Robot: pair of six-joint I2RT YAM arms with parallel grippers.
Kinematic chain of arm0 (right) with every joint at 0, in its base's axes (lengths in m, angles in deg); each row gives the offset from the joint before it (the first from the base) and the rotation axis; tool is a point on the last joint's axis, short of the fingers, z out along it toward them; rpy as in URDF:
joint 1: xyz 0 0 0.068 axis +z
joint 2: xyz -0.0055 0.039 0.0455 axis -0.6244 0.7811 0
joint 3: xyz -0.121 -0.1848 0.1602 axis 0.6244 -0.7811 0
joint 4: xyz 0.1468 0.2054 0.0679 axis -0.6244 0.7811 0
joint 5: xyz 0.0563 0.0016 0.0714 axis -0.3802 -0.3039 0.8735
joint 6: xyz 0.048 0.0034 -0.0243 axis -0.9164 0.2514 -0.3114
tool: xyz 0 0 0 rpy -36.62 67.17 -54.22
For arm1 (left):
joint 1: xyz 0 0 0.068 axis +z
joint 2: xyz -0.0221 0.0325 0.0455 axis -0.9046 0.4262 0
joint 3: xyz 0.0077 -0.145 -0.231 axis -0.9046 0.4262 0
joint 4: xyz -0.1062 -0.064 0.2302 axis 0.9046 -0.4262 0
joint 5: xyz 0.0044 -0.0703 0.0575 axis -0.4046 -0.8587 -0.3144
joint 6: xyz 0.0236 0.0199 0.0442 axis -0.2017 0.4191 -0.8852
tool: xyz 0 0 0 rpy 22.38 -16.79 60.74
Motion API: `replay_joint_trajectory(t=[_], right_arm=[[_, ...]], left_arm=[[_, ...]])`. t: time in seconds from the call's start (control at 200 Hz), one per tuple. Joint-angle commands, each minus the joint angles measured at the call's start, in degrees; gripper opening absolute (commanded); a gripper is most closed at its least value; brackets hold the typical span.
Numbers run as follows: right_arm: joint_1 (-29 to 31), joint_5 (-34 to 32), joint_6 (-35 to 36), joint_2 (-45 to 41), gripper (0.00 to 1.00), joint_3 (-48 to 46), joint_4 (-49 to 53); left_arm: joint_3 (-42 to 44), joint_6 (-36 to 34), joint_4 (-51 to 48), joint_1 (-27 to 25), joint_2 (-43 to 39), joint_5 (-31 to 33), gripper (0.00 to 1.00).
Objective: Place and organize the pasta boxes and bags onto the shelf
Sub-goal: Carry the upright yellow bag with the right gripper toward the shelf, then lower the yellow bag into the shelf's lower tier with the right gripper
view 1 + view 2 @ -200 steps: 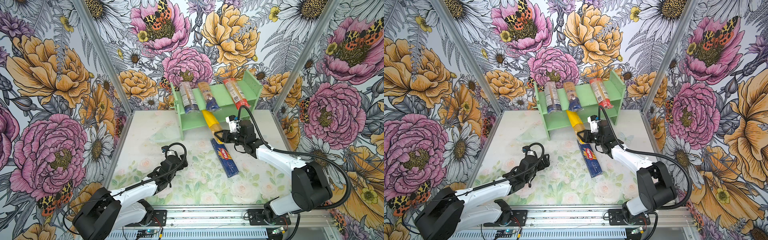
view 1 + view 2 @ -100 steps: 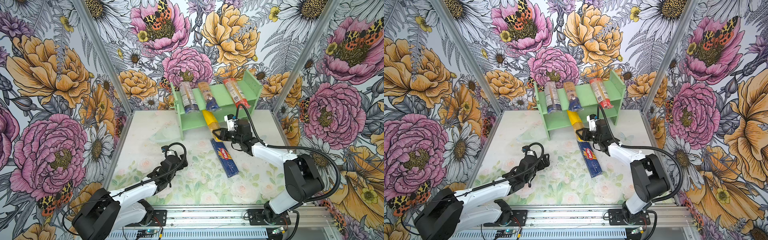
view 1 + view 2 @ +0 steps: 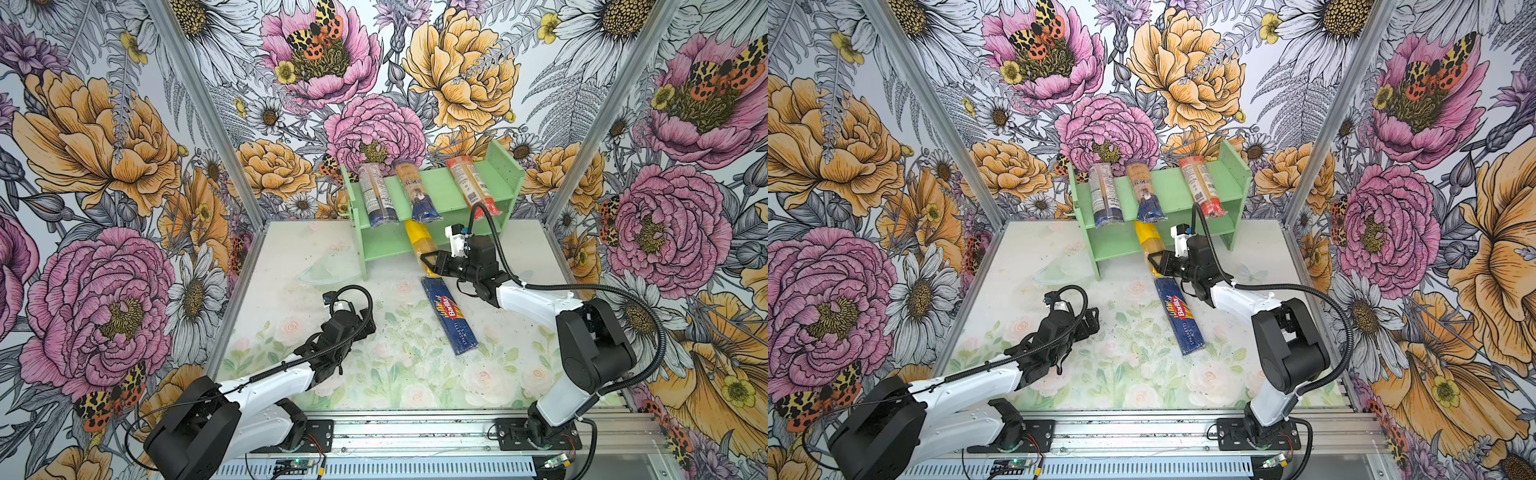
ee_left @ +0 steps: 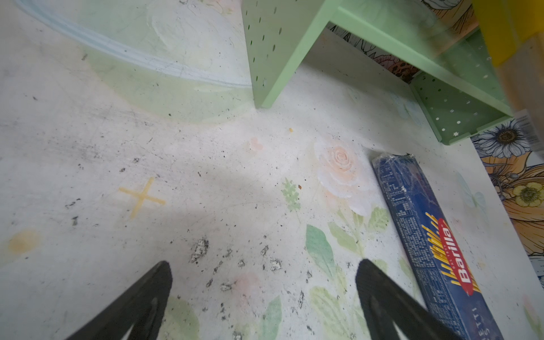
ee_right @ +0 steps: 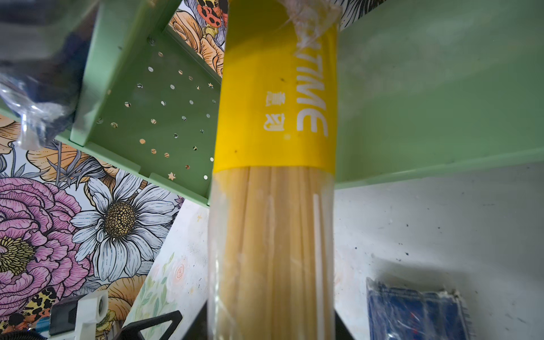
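While the right gripper (image 3: pixel 430 264) pinches the yellow bag (image 3: pixel 417 240) near its clear lower end, the jaws pressing on both sides of the spaghetti, the bag slants up the middle of both top views. Its yellow end reaches over the front edge of the lower tier of the shelf (image 3: pixel 441 195). It sits just under the front edge of the upper tier. Bare green board shows on the lower tier to either side of it.

Three packs lie front to back on the upper tier, and each overhangs its front edge. Two clear bags with dark-blue ends (image 3: pixel 376 195) (image 3: pixel 417 192) sit toward the left side panel. The red-ended bag (image 3: pixel 473 189) is toward the right, with a bare strip of board between it and the nearer blue-ended one.

Below the right gripper the Barilla box (image 3: pixel 449 316) lies flat and diagonal on the table (image 3: pixel 286 291), its upper end just beside the yellow bag's lower end. I cannot tell whether they touch. The box is well clear of the table's edges.

In the left wrist view the left gripper (image 4: pixel 262 266) is spread wide, low over bare, scuffed table and holding nothing. The box lies along the right of that frame, just beside one finger. A translucent dish (image 3: pixel 325 272) rests against the foot of the shelf's left panel, left of centre in the top views. Open table lies between it and the left gripper.
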Motion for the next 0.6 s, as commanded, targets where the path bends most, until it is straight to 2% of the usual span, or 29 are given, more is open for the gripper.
replay_joint_trajectory(t=[0.0,0.591], right_arm=[[0.7,-0.5,0.3,-0.1,0.00,5.2,-12.5],[2.8,-3.9,-2.1,4.1,0.00,8.1,-16.0]], left_arm=[[-0.3,-0.4,1.2,0.6,-1.2,-1.2,0.99],[2.3,-0.5,2.3,0.8,-4.1,-1.3,0.99]])
